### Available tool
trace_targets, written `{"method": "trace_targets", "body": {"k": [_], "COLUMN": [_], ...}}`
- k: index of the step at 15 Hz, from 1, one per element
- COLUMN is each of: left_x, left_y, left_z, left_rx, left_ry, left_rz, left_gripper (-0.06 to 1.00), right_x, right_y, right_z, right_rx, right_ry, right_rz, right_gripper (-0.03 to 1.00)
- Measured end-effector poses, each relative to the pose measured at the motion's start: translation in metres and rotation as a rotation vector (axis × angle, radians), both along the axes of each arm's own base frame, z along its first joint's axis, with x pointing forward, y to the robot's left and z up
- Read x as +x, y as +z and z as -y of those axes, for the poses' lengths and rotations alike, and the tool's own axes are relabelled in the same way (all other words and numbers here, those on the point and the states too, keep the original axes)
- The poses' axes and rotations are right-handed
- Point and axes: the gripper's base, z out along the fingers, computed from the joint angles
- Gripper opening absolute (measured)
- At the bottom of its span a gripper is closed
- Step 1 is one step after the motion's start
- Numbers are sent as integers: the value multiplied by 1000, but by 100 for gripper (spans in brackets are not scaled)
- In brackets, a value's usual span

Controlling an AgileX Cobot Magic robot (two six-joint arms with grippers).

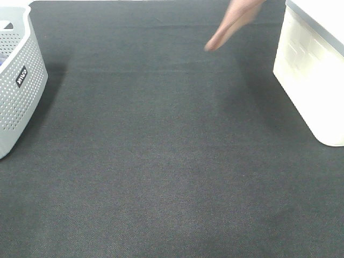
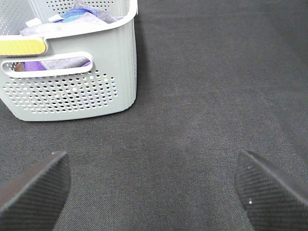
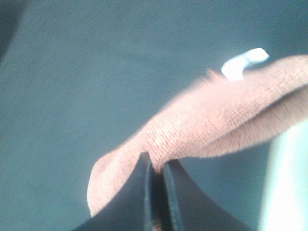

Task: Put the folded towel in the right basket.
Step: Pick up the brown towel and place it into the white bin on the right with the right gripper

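The right gripper (image 3: 156,167) clamps the folded towel (image 3: 216,115) by its edge, cloth extending beyond its tips. In the high view's upper right, the towel hangs left of the right basket (image 1: 309,80). The left gripper (image 2: 151,163) gapes wide.

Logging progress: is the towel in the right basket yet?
No, the towel hangs in the air beside the right basket, pinched in the right gripper.

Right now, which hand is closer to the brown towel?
Right. The right hand is pinched shut on the towel; the left hand hangs open over the mat by the grey basket.
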Motion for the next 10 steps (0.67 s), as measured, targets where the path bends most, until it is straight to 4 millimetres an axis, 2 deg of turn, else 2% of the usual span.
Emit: {"method": "trace_targets", "body": {"k": [1,6,7,10], "left_x": [0,0,0,0], "left_y": [0,0,0,0], "left_z": [0,0,0,0], "left_rx": [0,0,0,0], "left_ry": [0,0,0,0], "left_rz": [0,0,0,0], "left_gripper": [88,88,88,88], "right_x": [0,-1,-4,-10], "right_y": [0,17,18,17], "right_z": [0,102,134,179], "right_rx": [0,99,125,132], "right_ry": [0,-229,-301,-409], "right_rz": [0,31,35,39], "right_gripper": [0,0,0,0]}}
